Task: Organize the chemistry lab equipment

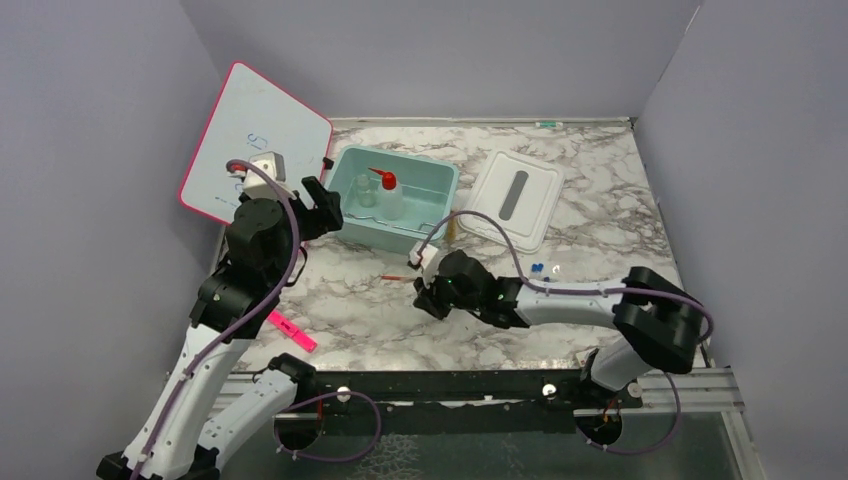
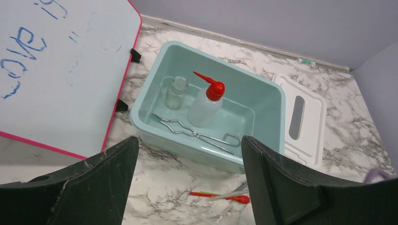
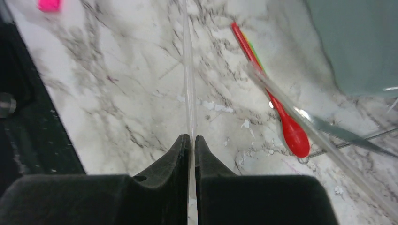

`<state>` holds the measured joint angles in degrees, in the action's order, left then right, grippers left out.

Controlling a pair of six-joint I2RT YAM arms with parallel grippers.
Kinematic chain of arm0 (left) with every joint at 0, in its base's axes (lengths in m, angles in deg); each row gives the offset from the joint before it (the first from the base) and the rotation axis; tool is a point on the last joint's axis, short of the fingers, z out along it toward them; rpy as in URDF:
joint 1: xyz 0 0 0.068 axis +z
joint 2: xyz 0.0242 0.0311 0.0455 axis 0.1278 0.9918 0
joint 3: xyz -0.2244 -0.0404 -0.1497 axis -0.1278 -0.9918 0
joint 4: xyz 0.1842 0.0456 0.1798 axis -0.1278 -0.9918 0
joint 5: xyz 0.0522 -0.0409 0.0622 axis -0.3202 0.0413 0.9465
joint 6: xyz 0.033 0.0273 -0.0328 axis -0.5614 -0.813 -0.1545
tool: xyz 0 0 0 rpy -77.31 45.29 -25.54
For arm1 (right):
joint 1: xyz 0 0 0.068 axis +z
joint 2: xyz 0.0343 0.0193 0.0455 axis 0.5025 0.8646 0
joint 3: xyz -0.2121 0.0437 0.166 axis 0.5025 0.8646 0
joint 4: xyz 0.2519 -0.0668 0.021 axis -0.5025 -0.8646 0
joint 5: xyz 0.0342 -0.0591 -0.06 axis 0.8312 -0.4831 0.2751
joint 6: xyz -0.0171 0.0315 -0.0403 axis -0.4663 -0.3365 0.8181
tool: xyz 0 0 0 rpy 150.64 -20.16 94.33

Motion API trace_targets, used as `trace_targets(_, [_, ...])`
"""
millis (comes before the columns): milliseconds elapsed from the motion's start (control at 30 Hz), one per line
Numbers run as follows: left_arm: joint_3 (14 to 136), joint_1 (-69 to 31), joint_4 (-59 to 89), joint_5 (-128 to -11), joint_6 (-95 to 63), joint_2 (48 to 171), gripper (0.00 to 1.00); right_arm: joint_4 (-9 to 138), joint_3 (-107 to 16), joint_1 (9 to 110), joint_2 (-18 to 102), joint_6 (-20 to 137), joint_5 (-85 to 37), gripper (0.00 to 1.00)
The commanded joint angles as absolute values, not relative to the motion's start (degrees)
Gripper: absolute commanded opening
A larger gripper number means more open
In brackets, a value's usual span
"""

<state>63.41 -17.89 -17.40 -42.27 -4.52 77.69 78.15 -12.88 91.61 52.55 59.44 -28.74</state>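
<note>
My right gripper (image 3: pixel 192 137) is shut on a thin clear rod (image 3: pixel 188 89), low over the marble table in front of the teal bin (image 1: pixel 400 238). Just behind it lie a red spoon-like tool (image 3: pixel 292 131), a second clear rod (image 3: pixel 328 143) across it, and a thin metal tool (image 3: pixel 352 137). The bin (image 2: pixel 155 129) holds the squeeze bottle (image 2: pixel 206 105) with its red nozzle, metal tongs (image 2: pixel 197 133) and a small clear jar (image 2: pixel 176 92). My left gripper (image 2: pixel 188 138) hangs open above the bin's front left corner with nothing in it. Two blue-capped vials (image 1: pixel 538 268) sit by the right arm.
The bin's white lid (image 1: pixel 515 198) lies to the right of the bin. A pink-edged whiteboard (image 1: pixel 255 140) leans at the back left. A pink highlighter (image 1: pixel 292 332) lies near the left arm's base. Purple walls close in three sides.
</note>
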Motion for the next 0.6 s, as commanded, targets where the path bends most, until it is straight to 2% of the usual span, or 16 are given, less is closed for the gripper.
trace_targets(0, [66.76, -17.84, -18.71, -37.93, -6.53, 75.05, 0.83, 74.34, -14.02, 92.05, 43.11, 58.02, -26.13, 0.10])
trace_targets(233, [65.24, -17.79, -19.98, -36.79, -4.30, 72.05, 0.82, 67.67, -25.47, 90.51, 39.37, 64.63, -28.63, 0.11])
trace_targets(567, [60.27, -17.79, -22.58, -40.79, -0.05, 70.78, 0.82, 59.00, -46.67, 76.73, 55.25, 73.22, -13.97, 0.11])
